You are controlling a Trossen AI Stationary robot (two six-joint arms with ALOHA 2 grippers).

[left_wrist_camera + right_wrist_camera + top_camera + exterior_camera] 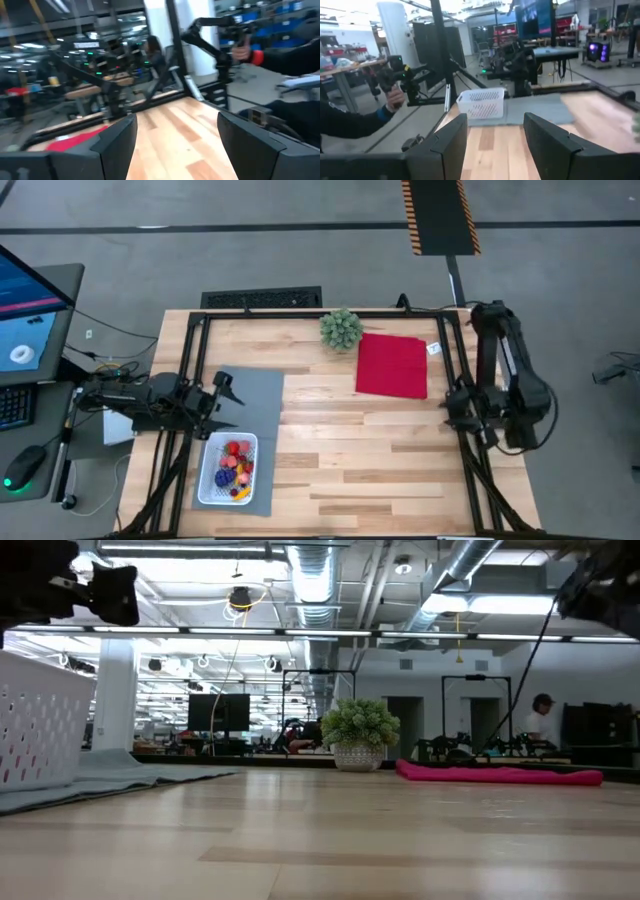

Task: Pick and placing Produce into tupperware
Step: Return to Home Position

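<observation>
One white, mesh-walled tupperware (205,480) sits on the near end of one grey mat (255,395) at the counter's (350,470) left front. It is heaped with red, pink and yellow produce (240,455) and one purple ball (224,477), too crowded to count. Just beyond, the left tool (226,404) hovers, fingers spread; the right tool (495,116), half open, waits at the right edge. Farthest: one red cloth (392,365), one green plant (341,329).

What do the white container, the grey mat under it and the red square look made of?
The white container looks like rigid matte plastic: its walls are a regular grid of small holes. The grey mat is probably felt or foam, dull, its edge slightly wavy. The red square looks like matte cloth with soft, rumpled edges.
</observation>
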